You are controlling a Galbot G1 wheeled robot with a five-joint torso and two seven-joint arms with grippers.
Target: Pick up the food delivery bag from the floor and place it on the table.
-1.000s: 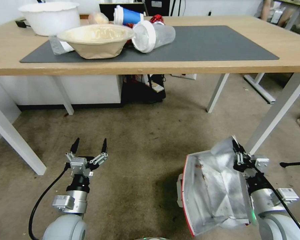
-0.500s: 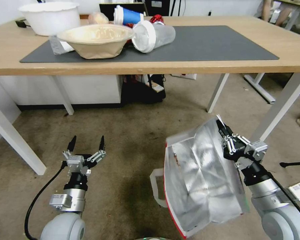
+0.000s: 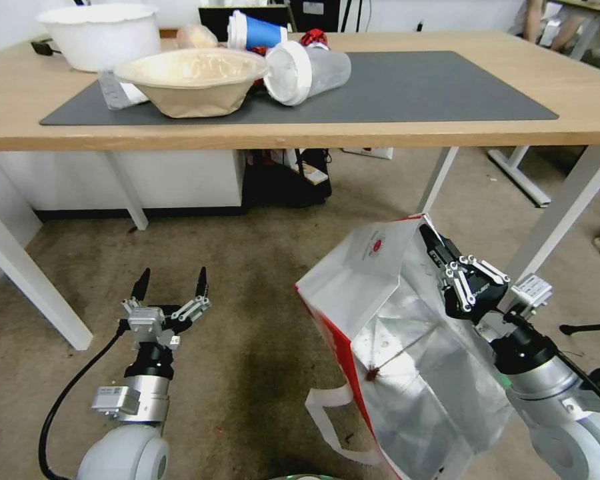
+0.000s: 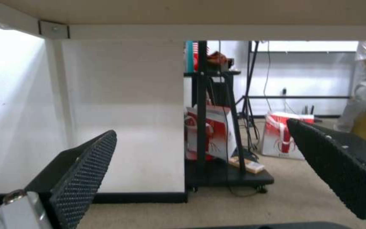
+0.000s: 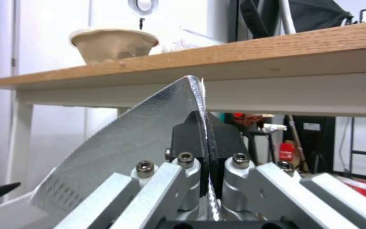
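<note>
The right gripper (image 3: 428,241) is clamped on the top rim of the food delivery bag (image 3: 407,340), its black fingers (image 5: 190,133) pressed together with the foil edge pinched between them. The bag hangs tilted, mouth toward the camera, silver lining showing, red side panel and a loose white strap handle (image 3: 333,420) on its left. Its top corner sits below the front edge of the table (image 3: 300,137), beside a slanted white leg (image 3: 560,213). Bare carpeted floor (image 3: 260,280) lies between the bag and the left gripper (image 3: 170,283), which hovers low with its fingers spread apart, well clear of the bag. On the table, the grey mat (image 3: 413,87) is bare on its right part; a paper bowl (image 3: 193,80), a lidded cup (image 3: 307,72) on its side and a white tub (image 3: 100,33) crowd the left.

Compared with a second ago, the bag is higher and nearer the table edge, its white face with the red logo (image 3: 377,245) now visible, and the left arm sits slightly higher.
</note>
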